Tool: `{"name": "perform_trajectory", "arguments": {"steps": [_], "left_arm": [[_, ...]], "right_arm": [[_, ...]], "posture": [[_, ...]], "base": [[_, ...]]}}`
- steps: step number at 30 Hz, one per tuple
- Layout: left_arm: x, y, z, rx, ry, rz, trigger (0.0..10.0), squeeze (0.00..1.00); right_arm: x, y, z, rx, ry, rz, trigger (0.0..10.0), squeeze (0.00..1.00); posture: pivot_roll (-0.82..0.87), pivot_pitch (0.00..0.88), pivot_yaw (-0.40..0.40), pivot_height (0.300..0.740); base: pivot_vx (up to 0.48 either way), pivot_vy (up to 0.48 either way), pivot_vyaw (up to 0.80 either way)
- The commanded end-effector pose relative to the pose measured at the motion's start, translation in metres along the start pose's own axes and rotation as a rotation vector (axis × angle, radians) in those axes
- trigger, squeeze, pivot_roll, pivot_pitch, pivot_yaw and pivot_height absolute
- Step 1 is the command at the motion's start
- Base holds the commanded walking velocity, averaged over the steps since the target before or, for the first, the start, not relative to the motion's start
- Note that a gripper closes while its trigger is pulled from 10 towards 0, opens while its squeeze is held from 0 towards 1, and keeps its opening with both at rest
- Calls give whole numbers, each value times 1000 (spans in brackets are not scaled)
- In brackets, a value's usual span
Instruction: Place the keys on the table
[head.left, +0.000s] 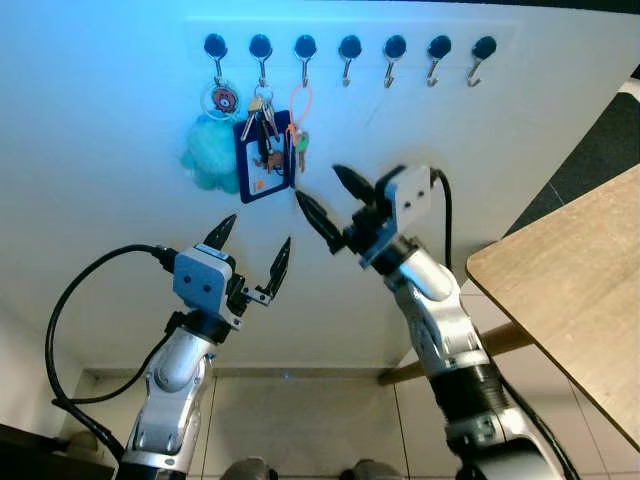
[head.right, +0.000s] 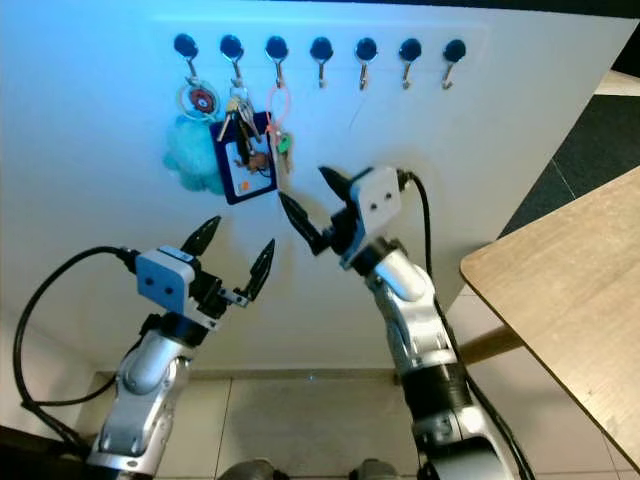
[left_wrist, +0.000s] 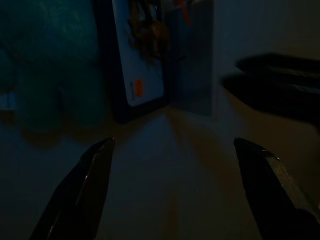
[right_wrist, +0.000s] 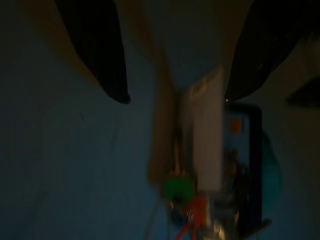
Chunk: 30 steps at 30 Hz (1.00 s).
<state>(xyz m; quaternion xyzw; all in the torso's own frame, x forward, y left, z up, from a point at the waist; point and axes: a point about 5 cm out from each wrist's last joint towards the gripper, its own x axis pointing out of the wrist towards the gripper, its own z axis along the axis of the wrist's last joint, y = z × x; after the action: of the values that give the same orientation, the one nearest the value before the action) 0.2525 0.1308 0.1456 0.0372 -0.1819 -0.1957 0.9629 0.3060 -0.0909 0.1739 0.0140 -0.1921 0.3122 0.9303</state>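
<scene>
Both open end effectors (head.left: 325, 195) (head.left: 251, 246) hover below hanging keys (head.left: 266, 125).

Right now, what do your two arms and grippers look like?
Both arms are silver with black joints. The left gripper and right gripper each have two long, pointed black fingers on a pale boxy wrist housing. A black cable loops from each housing.

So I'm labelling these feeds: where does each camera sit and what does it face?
Left eye: on head, faces white wall's row of black hooks; shows both silver arms, left claw, right claw.
Right eye: the stereo twin, same scene.
Left wrist: along its black fingers, facing the dark blue card holder.
Right wrist: likewise; shares that holder, plus green-tagged keys.
</scene>
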Motion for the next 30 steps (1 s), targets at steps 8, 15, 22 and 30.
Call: {"name": "perform_trajectory", "arguments": {"steps": [8, 15, 22, 30], "left_arm": [[4, -2, 1, 15, 3, -37, 10000, 0], [10, -3, 1, 12, -6, -49, 10000, 0], [11, -3, 2, 15, -14, -36, 10000, 0], [8, -2, 3, 19, -18, -29, 10000, 0]], "right_arm": [[-8, -6, 3, -46, -25, -61, 10000, 0], [17, -10, 10, -78, -44, -57, 10000, 0], [27, -10, 7, -56, -21, -8, 10000, 0], [31, 2, 9, -42, -37, 58, 10000, 0]], "posture": [[21, 99, -2, 740], [18, 92, -5, 740], [26, 90, -16, 740], [33, 91, -24, 740]], "base": [[0, 0, 0], [0, 0, 0], [0, 0, 0], [0, 0, 0]]}}
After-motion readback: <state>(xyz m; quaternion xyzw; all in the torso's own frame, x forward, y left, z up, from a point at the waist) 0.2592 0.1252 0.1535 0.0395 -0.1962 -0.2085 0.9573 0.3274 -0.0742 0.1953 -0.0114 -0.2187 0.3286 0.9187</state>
